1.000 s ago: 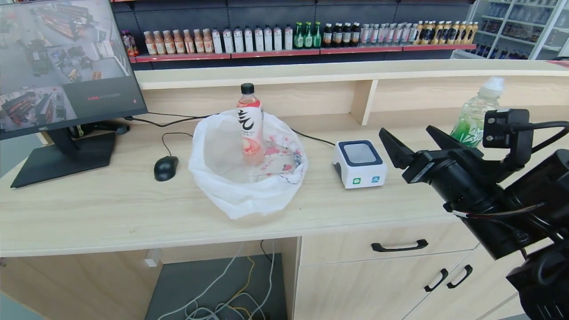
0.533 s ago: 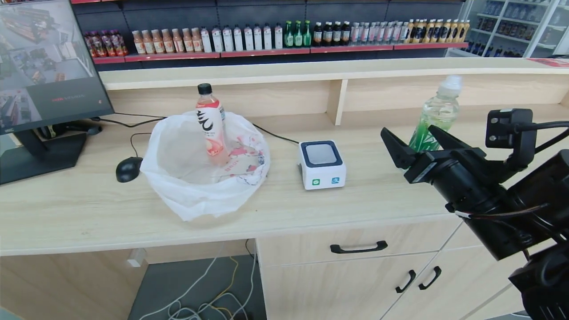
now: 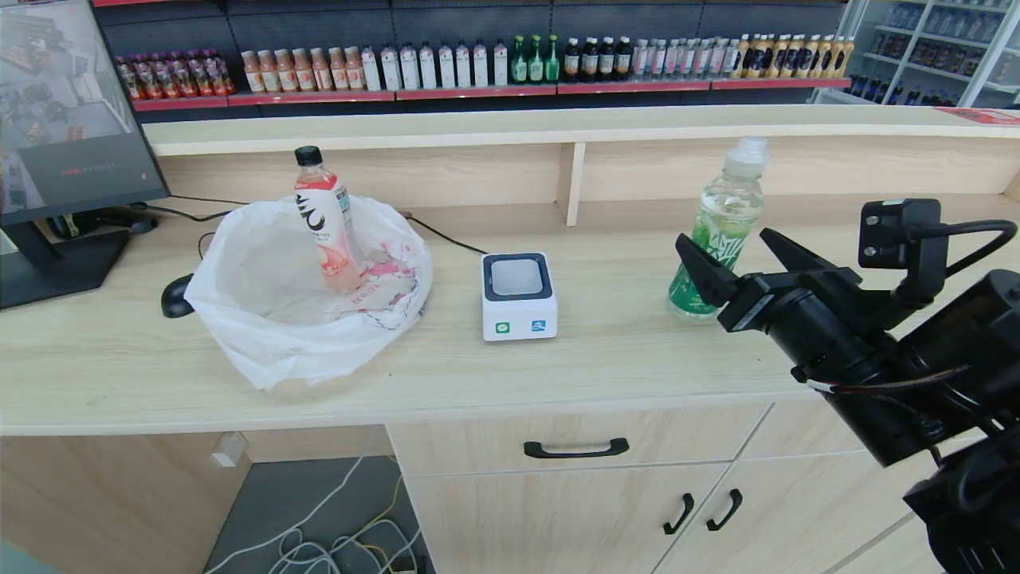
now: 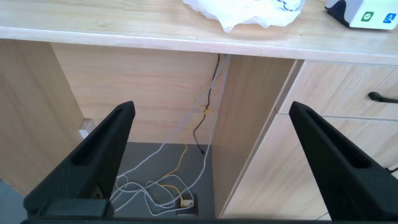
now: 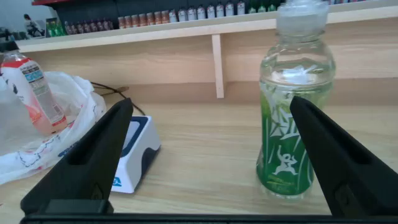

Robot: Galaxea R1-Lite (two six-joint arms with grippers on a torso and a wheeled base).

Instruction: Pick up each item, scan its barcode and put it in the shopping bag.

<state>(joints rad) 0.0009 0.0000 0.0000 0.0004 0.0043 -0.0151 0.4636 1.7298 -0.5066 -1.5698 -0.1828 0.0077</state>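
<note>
Counter [image 3: 558,359], light wood, drawers below. Clock bearings are taken from the white box scanner with the dark-rimmed window [image 3: 519,296], 12 pointing away from the robot.

- 9 o'clock: white plastic shopping bag [image 3: 271,319], mouth open, just beside the scanner. A pink-labelled clear bottle with a black cap [image 3: 325,219] stands in it, tilted slightly.
- 3 o'clock, well apart from the scanner: green-labelled clear bottle with a white cap [image 3: 721,231], upright on the counter.
- Right claw [image 3: 725,237] at about 4 o'clock, raised above the counter and spread wide with nothing held. The right wrist view has the green bottle [image 5: 295,124] standing past the fingertips of this claw [image 5: 209,102], nearer one finger than the other. Cannot tell whether anything touches.
- Left claw [image 4: 211,107] is low, below the counter edge. It is also wide open and empty, and faces the open bay where loose cables [image 4: 168,180] lie on the floor.
- Far 9 o'clock, past the bag: black computer mouse [image 3: 174,296] and a dark flat monitor on a stand [image 3: 64,119].
- 12 o'clock, beyond the counter's raised ledge: red-edged shelf lined with drink bottles [image 3: 478,68].
</note>
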